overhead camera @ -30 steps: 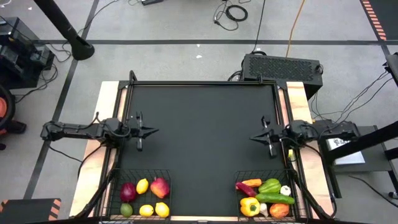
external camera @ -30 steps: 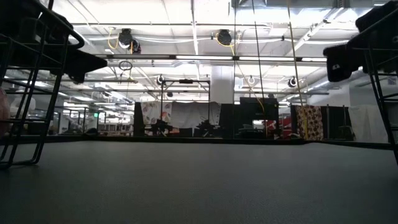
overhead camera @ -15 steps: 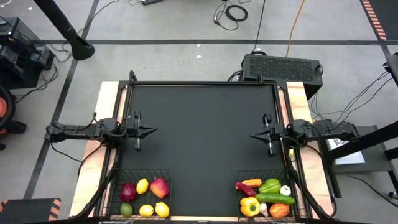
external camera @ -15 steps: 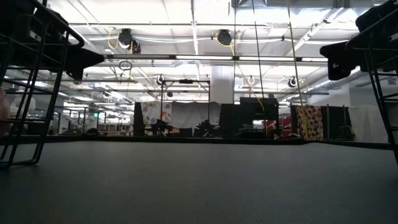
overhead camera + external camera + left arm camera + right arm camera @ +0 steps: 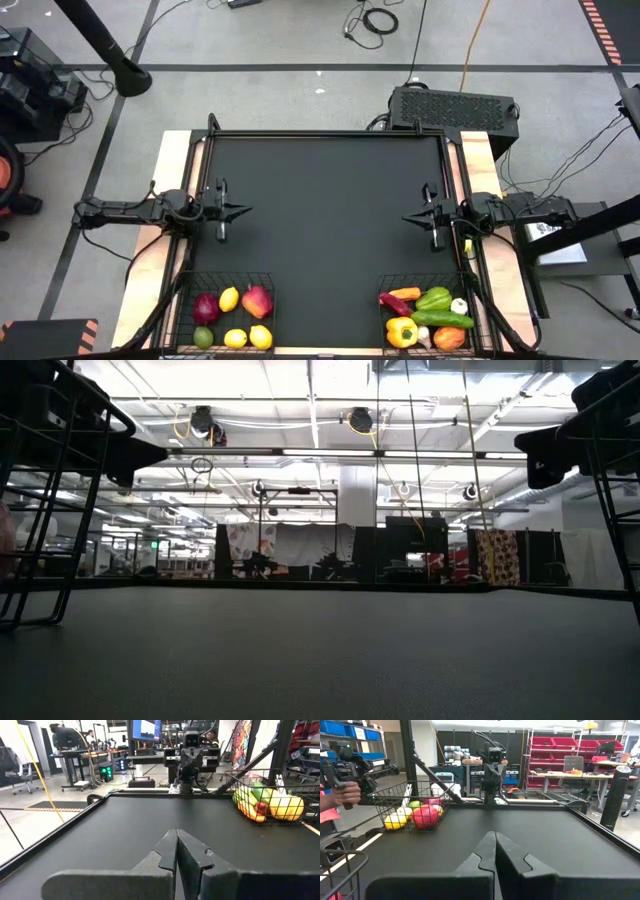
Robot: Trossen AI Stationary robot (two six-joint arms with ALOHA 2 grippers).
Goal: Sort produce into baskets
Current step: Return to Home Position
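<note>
A black table (image 5: 330, 190) fills the middle of the high view, and a black grilled box (image 5: 452, 105) sits on the floor just beyond its far right corner. The left arm (image 5: 120, 210) reaches in over the table's left edge and the right arm (image 5: 510, 212) over its right edge, so the two face each other across the mat. Two black wire baskets stand at the near edge, well apart: the left basket (image 5: 240, 274) by the near left corner and the right basket (image 5: 395, 280) by the near right corner. The left gripper (image 5: 246, 210) hangs just inside the left edge, carrying nothing, its fingers (image 5: 162, 855) pressed flat together with no gap. The right gripper (image 5: 408, 220) hangs just inside the right edge, likewise empty-handed, its fingers (image 5: 482, 852) closed against each other. All the produce in view lies inside the baskets. The left basket holds a red apple (image 5: 257, 300), a purple onion (image 5: 206, 308), three yellow lemons (image 5: 229, 298) and a green lime (image 5: 203, 337), packed close together. The right basket holds a cucumber (image 5: 440, 319) lying across its middle, a green pepper (image 5: 433, 298) just beyond it, a yellow pepper (image 5: 401, 331), a carrot (image 5: 405, 293), a red chili (image 5: 393, 303) and a white garlic (image 5: 459, 306) near the right wall.
</note>
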